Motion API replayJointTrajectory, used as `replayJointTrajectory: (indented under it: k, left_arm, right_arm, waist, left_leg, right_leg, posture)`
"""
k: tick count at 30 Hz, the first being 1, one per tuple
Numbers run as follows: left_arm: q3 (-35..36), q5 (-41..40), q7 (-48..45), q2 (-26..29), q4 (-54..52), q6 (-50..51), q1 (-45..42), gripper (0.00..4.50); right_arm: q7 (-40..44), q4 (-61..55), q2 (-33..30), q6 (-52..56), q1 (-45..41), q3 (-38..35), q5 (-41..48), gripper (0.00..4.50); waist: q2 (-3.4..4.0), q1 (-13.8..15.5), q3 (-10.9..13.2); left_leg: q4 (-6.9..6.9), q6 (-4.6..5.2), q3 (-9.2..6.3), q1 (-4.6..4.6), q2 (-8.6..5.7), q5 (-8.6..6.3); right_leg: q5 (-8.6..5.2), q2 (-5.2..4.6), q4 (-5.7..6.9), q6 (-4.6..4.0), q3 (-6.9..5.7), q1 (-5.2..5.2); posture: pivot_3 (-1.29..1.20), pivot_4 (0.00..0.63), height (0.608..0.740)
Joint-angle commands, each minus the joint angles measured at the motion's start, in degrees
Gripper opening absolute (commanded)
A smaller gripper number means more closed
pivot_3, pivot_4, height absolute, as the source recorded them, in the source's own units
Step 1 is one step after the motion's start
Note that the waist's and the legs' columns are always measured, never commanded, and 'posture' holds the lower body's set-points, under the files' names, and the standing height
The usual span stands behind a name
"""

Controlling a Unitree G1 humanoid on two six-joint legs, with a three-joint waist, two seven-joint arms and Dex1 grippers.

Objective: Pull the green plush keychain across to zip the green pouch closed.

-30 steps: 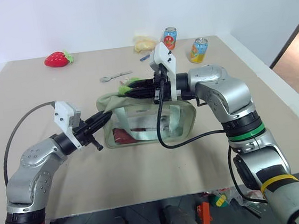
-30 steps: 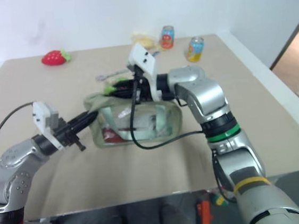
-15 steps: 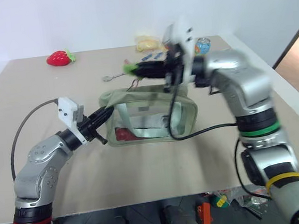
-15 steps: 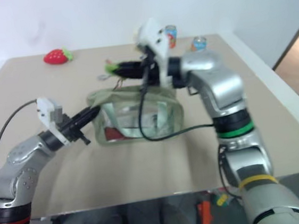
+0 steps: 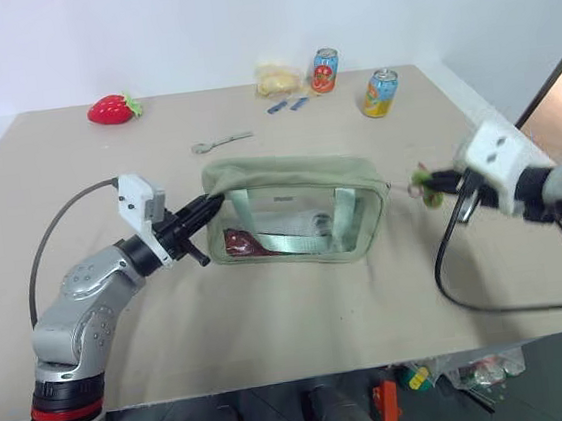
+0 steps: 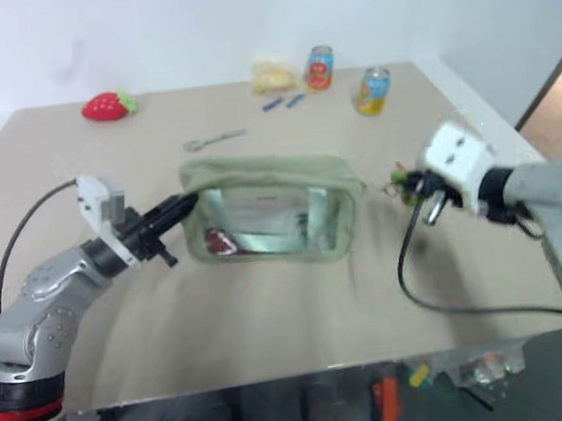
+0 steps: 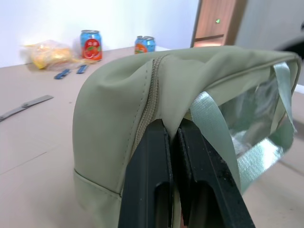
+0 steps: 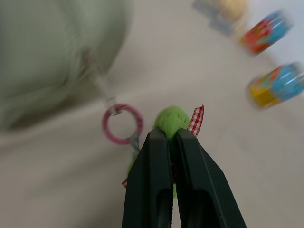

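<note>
From the head views, your right claw point(image 5: 429, 183) is clamped on the small fuzzy bright-green plush keychain point(image 5: 421, 177), just past the pale sage-green boxy fabric pouch point(image 5: 291, 209). Your left claw point(image 5: 212, 204) pinches the far end.

Left wrist view: keep those pinched fingers point(image 7: 154, 166) firm at the zip seam.

Right wrist view: the pink ring point(image 8: 122, 124) sits beside your tips; pull straight along the zip.

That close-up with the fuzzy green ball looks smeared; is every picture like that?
No. In the right wrist view the pale green fabric pouch and drink cans smear while the green plush keychain stays fairly clear; the left wrist view is crisp on the zipper seam.
</note>
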Motion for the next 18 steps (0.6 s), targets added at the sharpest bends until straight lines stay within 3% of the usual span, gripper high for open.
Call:
replayJointTrajectory:
  k: [1, 3, 8, 12, 18]
  left_arm:
    - [1.2, 0.3, 1.0, 0.2, 0.0, -0.6, -0.7, 0.0]
    - [0.9, 0.4, 1.1, -0.3, 0.4, -0.8, -0.8, 0.0]
    - [0.3, 2.0, 0.3, 0.4, 0.8, -1.9, -0.2, 0.0]
    - [0.9, 2.6, 0.8, 0.2, 0.9, -2.6, 0.1, 0.0]
    - [1.5, 2.6, 1.2, 0.4, 2.0, -2.6, -0.2, 0.0]
  right_arm:
    - [-5.7, -3.0, 9.3, 2.0, 2.1, 8.0, -1.8, 0.02]
    - [-10.1, 1.5, 15.0, -2.8, 1.2, 12.3, -6.3, 0.02]
    - [-17.4, 13.5, 24.7, -8.1, -8.6, 11.1, -8.5, 0.02]
    - [-16.6, 16.4, 24.1, -12.3, -10.7, 9.8, -9.2, 0.02]
    - [-12.8, 12.6, 21.6, -10.4, -10.6, 6.1, -5.5, 0.02]
  waist:
    - [-0.14, -0.3, -0.1]
    - [-0.25, -0.7, -0.1]
    - [-0.3, -1.6, 0.0]
    - [-0.32, -1.5, 0.0]
    - [-0.31, -1.2, 0.0]
  left_leg:
    - [0.04, 0.0, -0.02, 0.06, 0.02, 0.0]
    - [0.09, -0.05, -0.14, 0.2, 0.06, 0.03]
    - [0.24, -0.33, 0.01, 0.14, -0.09, 0.28]
    - [0.27, -0.24, 0.1, 0.09, -0.24, 0.35]
    - [0.01, -0.22, 0.06, -0.02, -0.27, 0.28]
  right_leg:
    - [0.01, 0.03, 0.02, 0.0, -0.02, 0.04]
    - [-0.05, 0.13, 0.01, -0.17, -0.06, 0.16]
    - [0.01, 0.08, 0.0, -0.2, 0.3, 0.19]
    - [0.16, 0.06, -0.04, -0.04, 0.63, 0.18]
    - [0.29, 0.1, -0.04, 0.23, 0.71, 0.05]
  posture:
    - [0.0, 0.15, 0.74]
    - [0.0, 0.15, 0.74]
    - [0.0, 0.15, 0.74]
    - [0.0, 0.15, 0.74]
    - [0.0, 0.15, 0.74]
